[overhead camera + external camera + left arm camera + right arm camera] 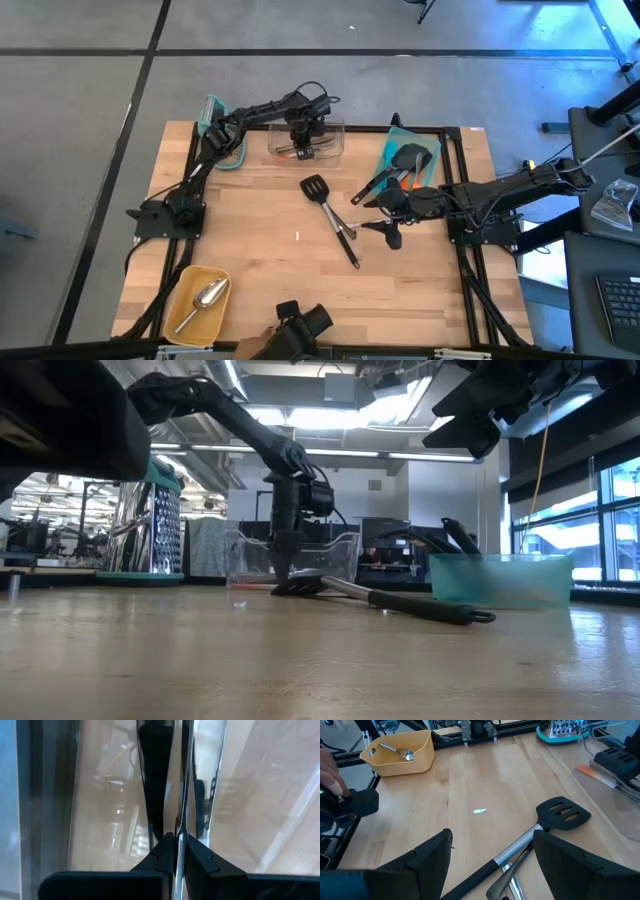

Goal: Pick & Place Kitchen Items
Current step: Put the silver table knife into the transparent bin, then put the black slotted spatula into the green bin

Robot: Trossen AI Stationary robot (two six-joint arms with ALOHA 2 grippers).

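Hovering gripper: the right gripper (492, 851) hung above the mid-table, its two fingers spread wide and holding nothing.
Thing below it: the black slotted turner (563, 813) lay flat on the wooden table (250, 215), its silver-and-black handle passing under the gap between the fingers in the right wrist view.
Long axis: in the high view the turner (331, 217) ran diagonally, head toward the far edge, handle end toward the near edge.
Beside it: thin metal pieces (507, 874) lay against the handle, touching or nearly so; a grasp there would probably have to take the handle alone.
Nearer arm: the right one, clearly; the turner lay just inward of it.
Left gripper: the left gripper (303, 148) was down inside the clear bin (335, 130) at the far edge, fingers pressed together; whether anything thin was pinched could not be told.
In that bin: an orange spatula (283, 156) lay near the left fingers.
Farther out: a teal tray (392, 152) with more black utensils to the right, a yellow bin (185, 280) with the silver scoop (207, 294) at the near left.
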